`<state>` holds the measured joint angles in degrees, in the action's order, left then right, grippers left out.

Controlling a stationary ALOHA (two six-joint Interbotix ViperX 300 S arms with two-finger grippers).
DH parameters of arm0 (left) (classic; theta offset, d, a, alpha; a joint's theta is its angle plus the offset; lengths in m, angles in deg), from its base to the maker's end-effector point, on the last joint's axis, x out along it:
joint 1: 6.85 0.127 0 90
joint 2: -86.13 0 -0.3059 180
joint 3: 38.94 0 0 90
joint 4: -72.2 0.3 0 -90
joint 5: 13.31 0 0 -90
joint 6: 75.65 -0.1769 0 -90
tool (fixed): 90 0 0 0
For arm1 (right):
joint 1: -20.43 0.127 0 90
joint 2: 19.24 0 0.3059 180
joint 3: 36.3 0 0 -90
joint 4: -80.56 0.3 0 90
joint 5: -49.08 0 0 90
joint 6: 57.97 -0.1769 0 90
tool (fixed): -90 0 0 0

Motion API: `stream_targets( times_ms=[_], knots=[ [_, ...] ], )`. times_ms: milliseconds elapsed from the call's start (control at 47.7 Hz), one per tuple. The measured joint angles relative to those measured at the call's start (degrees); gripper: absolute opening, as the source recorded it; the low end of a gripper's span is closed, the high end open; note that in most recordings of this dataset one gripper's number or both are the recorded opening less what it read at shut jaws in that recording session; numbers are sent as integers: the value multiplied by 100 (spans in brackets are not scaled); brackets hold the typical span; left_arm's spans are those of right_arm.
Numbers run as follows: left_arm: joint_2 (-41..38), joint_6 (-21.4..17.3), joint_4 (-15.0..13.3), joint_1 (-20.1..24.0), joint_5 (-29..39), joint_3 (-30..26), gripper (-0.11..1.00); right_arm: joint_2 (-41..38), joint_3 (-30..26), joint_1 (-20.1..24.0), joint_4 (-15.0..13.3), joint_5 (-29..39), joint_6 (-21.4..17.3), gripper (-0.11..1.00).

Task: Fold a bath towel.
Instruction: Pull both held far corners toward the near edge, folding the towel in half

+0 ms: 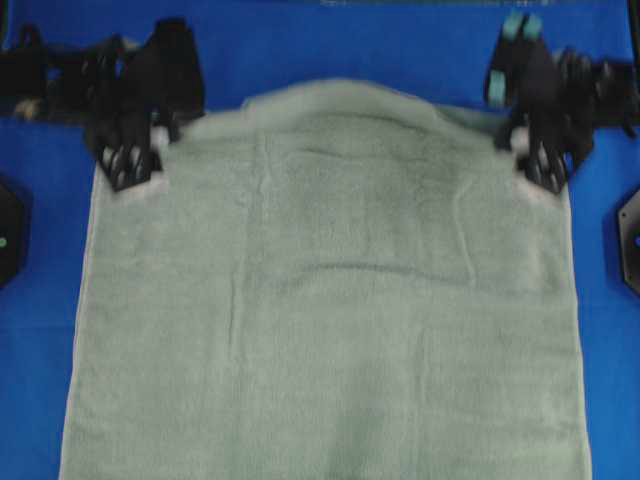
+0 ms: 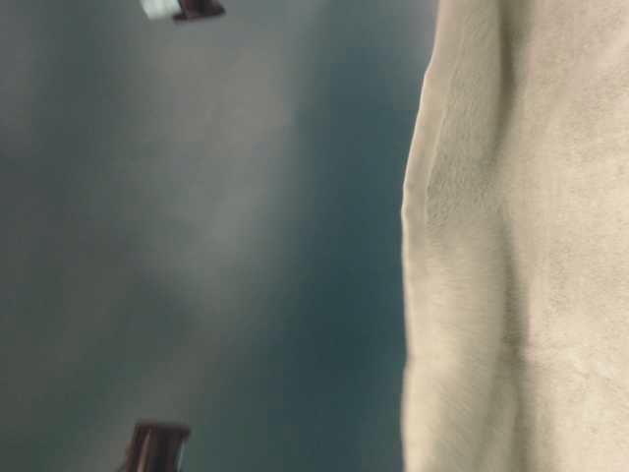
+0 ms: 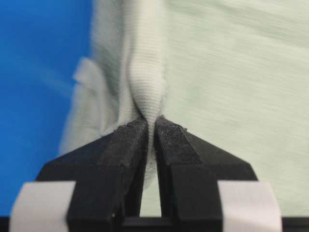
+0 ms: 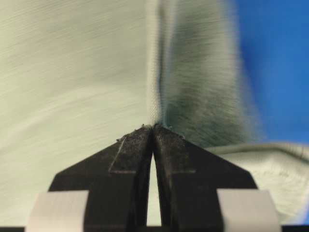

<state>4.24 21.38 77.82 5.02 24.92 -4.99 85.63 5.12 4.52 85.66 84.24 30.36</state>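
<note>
The pale sage-green bath towel point(image 1: 330, 300) covers most of the blue surface and runs off the bottom of the overhead view. Its far edge is lifted and bows toward the back between two held corners. My left gripper point(image 1: 130, 163) is shut on the towel's far left corner; the left wrist view shows my left gripper point(image 3: 151, 122) pinching a ridge of woven hem point(image 3: 147, 82). My right gripper point(image 1: 540, 165) is shut on the far right corner, and the right wrist view shows my right gripper point(image 4: 153, 126) closed on a thin fold of towel point(image 4: 72, 87). The table-level view shows blurred towel point(image 2: 531, 246).
A bright blue cloth point(image 1: 380, 45) covers the table round the towel. Black fixtures sit at the left edge point(image 1: 8, 235) and right edge point(image 1: 630, 240). Both arm bodies stand along the back, left point(image 1: 100, 70) and right point(image 1: 570, 75).
</note>
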Motion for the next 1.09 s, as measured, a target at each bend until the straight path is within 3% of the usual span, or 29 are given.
stream_targets(
  times_ms=[63, 210, 356, 503, 671, 818, 1090],
  knots=[
    [193, 809, -9, -677, -114, 220, 4, 167, 105, 589, 9, 0, -615, 3],
    [229, 2013, -26, -2030, -519, 396, 4, 141, 149, 2188, -35, -97, -2215, 3],
    [-132, 2769, -26, -3208, -940, 343, 4, -396, -44, 3577, -264, -290, -3621, 3],
    [-888, 3410, -18, -4280, -1169, -53, 4, -1081, -457, 4605, -404, -334, -4658, 3],
    [-1758, 3814, -18, -5221, -1187, -703, 4, -1819, -1072, 5546, -483, -360, -5423, 3],
    [-2250, 4113, -9, -5748, -1160, -1230, 4, -2408, -1635, 6100, -519, -352, -5941, 3],
    [-2681, 4605, -9, -6003, -756, -1591, 4, -3006, -2224, 6557, -536, -185, -6434, 3]
  ],
)
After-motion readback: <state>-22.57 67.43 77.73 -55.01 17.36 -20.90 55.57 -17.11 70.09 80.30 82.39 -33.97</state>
